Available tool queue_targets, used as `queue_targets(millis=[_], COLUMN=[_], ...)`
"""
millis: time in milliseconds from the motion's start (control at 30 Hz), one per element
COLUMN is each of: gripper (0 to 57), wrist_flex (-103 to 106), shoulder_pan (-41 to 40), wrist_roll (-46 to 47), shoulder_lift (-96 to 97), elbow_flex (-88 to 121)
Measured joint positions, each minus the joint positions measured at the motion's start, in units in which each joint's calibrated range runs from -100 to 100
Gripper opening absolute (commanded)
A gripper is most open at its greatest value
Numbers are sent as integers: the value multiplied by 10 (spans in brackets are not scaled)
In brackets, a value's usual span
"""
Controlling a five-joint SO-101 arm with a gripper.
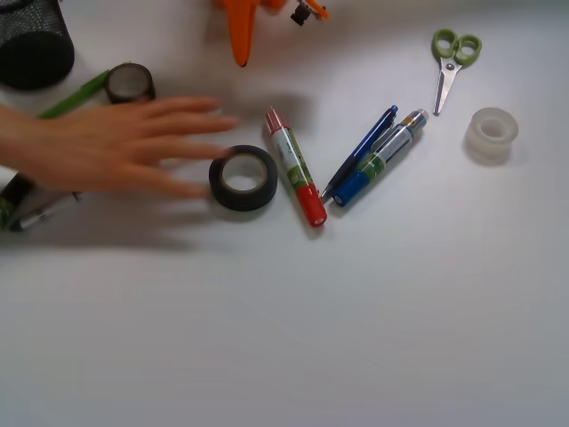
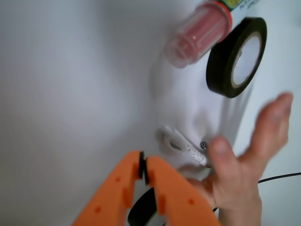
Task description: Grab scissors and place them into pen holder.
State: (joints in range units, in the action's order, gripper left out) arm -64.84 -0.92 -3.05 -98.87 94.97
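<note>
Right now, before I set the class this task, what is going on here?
Nothing is gripped yet. The robot's orange hand hangs closed at the far edge of the white table. A person's hand reaches in beside the black tape roll. The scissors lie untouched at the far right, near the clear tape roll; the pen holder stands in the far left corner.
</note>
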Motion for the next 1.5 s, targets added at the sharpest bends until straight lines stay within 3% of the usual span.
queue_targets(millis=[233, 633, 800, 967, 1167, 1267, 1500], gripper=[258, 263, 261, 260, 259, 259, 259], wrist_flex=[19, 40, 114, 123, 37, -14, -35], shoulder_pan=[-36, -61, -149, -212, -234, -282, -405], wrist_roll=[-2, 10, -2, -20, -33, -66, -268], shoulder_lift=[0, 0, 0, 29, 226, 370, 630], elbow_flex=[4, 4, -24, -204, -495, -621, -705])
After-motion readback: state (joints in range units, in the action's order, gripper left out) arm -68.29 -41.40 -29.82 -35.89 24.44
